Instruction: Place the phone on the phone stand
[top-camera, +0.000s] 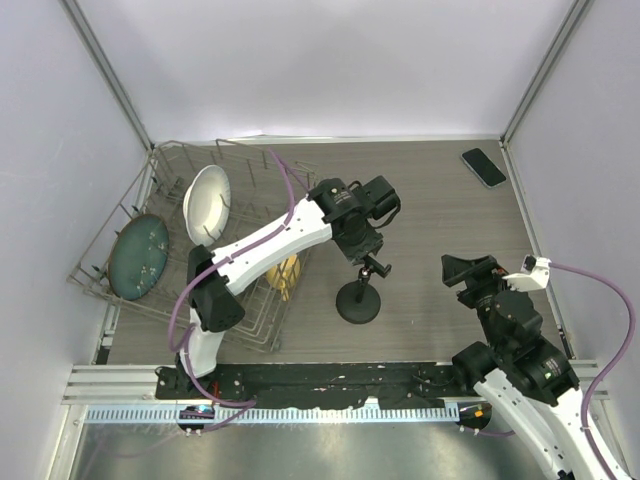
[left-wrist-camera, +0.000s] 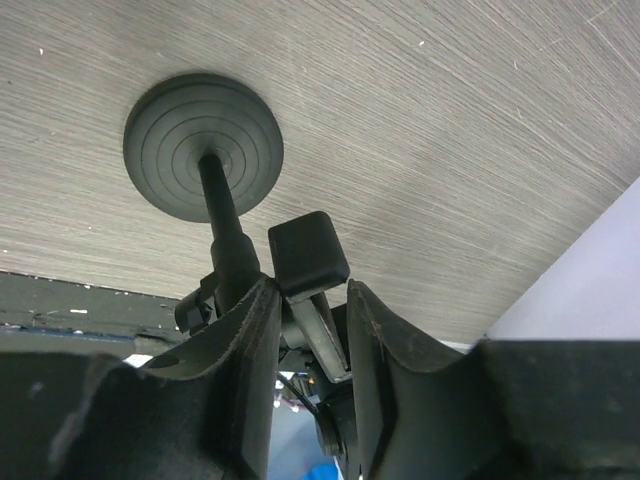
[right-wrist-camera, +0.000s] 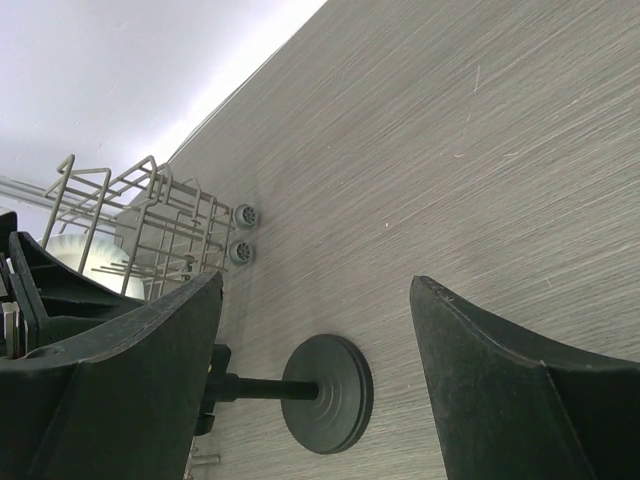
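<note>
The phone lies flat and dark at the far right corner of the table, away from both arms. The phone stand stands mid-table, with its round base on the wood and its thin stem upright. My left gripper reaches down over the stand's top. Its fingers are closed against the clamp from both sides. My right gripper hovers open to the right of the stand and holds nothing. In the right wrist view the stand's base shows between the right gripper jaws, farther off.
A wire dish rack fills the left side and holds a white bowl, a green plate and something yellow. The rack's wheeled corner is close to the stand. Walls enclose the table on three sides.
</note>
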